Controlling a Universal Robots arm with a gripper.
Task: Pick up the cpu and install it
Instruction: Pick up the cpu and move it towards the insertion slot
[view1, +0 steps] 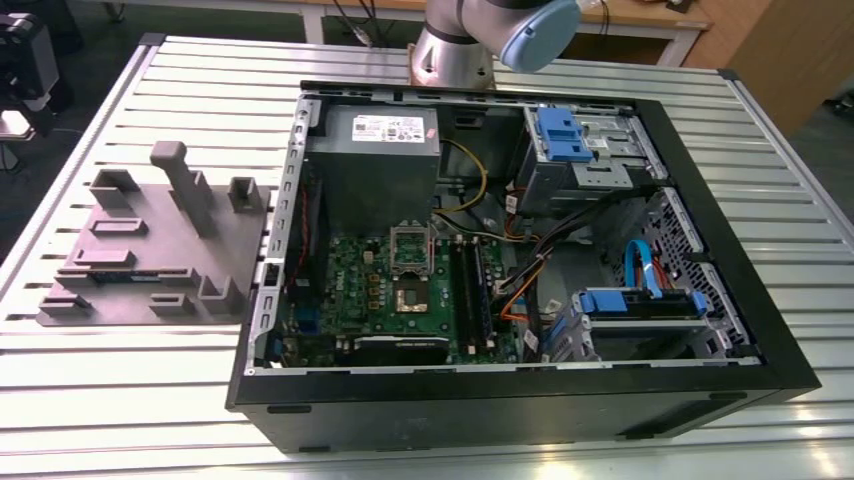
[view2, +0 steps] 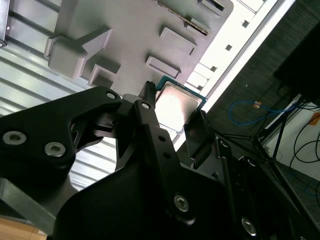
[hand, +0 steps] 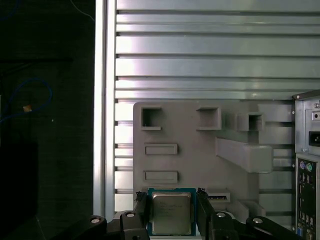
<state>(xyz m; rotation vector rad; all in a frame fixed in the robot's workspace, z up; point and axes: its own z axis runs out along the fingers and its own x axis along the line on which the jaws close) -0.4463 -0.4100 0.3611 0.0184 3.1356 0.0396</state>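
The cpu, a small square chip with a shiny metal top and a thin teal edge, sits between the two black fingers of my gripper, which is shut on its opposite sides. In the second wrist view the cpu shows in the same hold of the gripper. It hangs well above the grey fixture plate. In the exterior view, the motherboard lies inside the open computer case, and its socket stands with the lid raised.
The grey fixture plate with raised blocks lies on the slatted metal table, at the exterior view's left of the case. Inside the case are a grey power-supply box, blue drive brackets and loose cables. The arm rises behind the case.
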